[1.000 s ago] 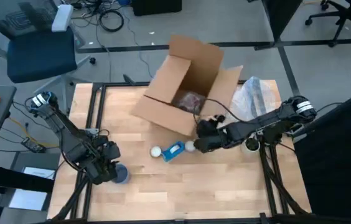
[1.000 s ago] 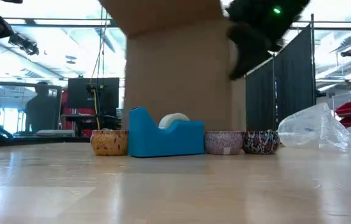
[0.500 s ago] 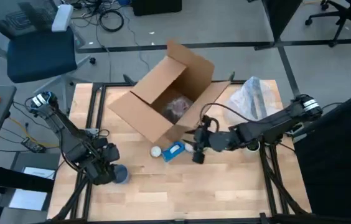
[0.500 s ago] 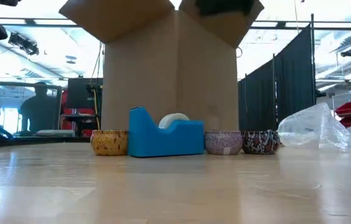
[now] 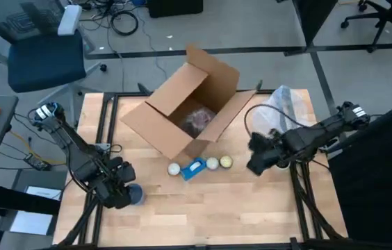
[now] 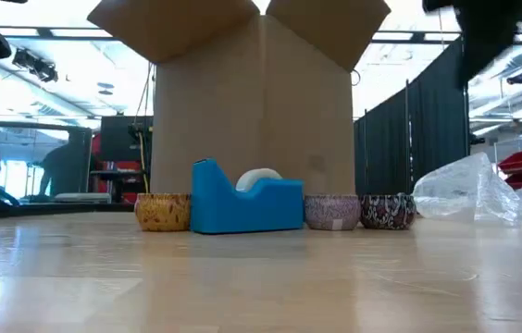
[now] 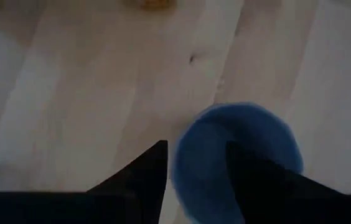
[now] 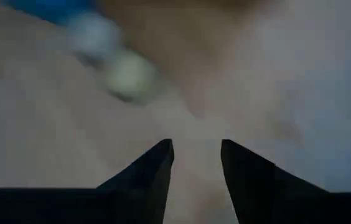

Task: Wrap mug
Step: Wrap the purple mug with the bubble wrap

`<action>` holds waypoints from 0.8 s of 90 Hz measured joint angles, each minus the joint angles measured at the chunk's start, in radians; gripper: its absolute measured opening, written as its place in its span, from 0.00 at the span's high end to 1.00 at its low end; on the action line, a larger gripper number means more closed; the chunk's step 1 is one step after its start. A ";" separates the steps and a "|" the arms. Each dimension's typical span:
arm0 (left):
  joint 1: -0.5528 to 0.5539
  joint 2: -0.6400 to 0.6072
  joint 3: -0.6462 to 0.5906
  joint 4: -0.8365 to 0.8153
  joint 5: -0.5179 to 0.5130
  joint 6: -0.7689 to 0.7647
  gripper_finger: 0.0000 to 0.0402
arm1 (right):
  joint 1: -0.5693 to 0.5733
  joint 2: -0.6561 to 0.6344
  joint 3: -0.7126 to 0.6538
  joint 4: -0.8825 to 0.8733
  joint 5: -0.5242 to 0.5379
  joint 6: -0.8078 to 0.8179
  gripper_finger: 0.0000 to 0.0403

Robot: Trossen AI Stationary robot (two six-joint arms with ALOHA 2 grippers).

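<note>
Landmark: the open cardboard box (image 5: pixel 192 111), standing upright on the wooden table (image 5: pixel 203 208) with its flaps up.

Blue mug (image 5: pixel 134 195): well off from the box, at the table's near-left corner. The left gripper (image 5: pixel 121 193) is down on it. In the left wrist view one dark finger sits inside the cup and the other outside, open astride the wall of the mug (image 7: pixel 238 155).

Right gripper (image 5: pixel 257 161): in the air to the right of the box, near the crumpled clear plastic wrap (image 5: pixel 284 107), fingers slightly apart with nothing between them.

Against the box's front edge: a blue tape dispenser (image 5: pixel 194 169) and small patterned tins (image 5: pixel 213 163) in a row.

Assessment: the wrap is not yet in hand. The right gripper should take the plastic by one edge, and the left should close on the rim and hold it firm and level while the wrap is brought across
</note>
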 joint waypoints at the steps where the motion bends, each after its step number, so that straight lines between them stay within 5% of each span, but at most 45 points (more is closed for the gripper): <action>1: 0.001 0.000 0.000 -0.001 -0.005 0.000 0.63 | -0.012 0.000 -0.002 -0.016 -0.007 0.014 0.71; 16: 0.015 0.000 0.000 0.000 -0.109 0.004 0.63 | -0.213 -0.011 -0.050 -0.092 -0.118 0.081 0.71; 30: 0.031 0.000 0.000 0.000 -0.325 0.003 0.63 | -0.443 -0.019 -0.139 -0.047 -0.175 0.042 0.71; 50: 0.035 0.001 0.000 0.002 -0.411 0.000 0.63 | -0.701 -0.019 -0.174 0.008 -0.107 -0.040 0.71; 72: 0.033 0.053 0.000 0.003 -0.494 -0.002 0.63 | -0.822 -0.010 -0.173 0.111 -0.069 -0.052 0.71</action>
